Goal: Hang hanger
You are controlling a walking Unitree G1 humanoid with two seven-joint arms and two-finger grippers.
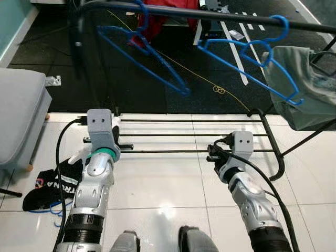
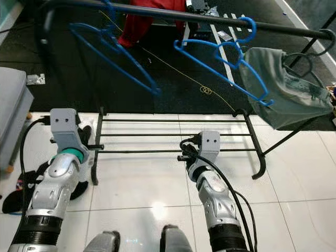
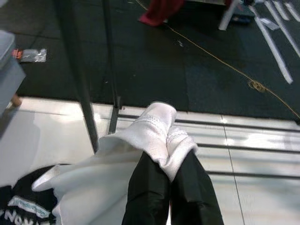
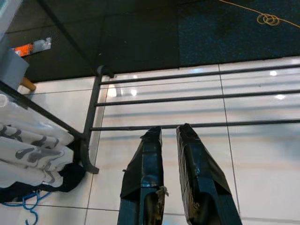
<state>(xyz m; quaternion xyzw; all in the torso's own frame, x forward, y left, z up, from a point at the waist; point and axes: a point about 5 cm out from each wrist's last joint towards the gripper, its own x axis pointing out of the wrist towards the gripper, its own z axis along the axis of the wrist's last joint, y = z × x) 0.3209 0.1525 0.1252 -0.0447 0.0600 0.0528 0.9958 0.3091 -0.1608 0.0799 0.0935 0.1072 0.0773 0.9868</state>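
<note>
A black clothes rack has its top rail across the far side. Two bare blue hangers hang on it, and a grey-green garment hangs at its right end. My left gripper is low at the rack's left post, shut on a fold of white cloth that drapes down beside it. My right gripper is held low before the rack's bottom bars, its fingers slightly apart with nothing between them. Another blue hanger lies on the floor under a dark garment at my left.
A grey padded seat stands close on the left. Beyond the white tiles the floor is dark carpet, with a yellow cord and a red cloth behind the rack. My own feet show at the bottom edge.
</note>
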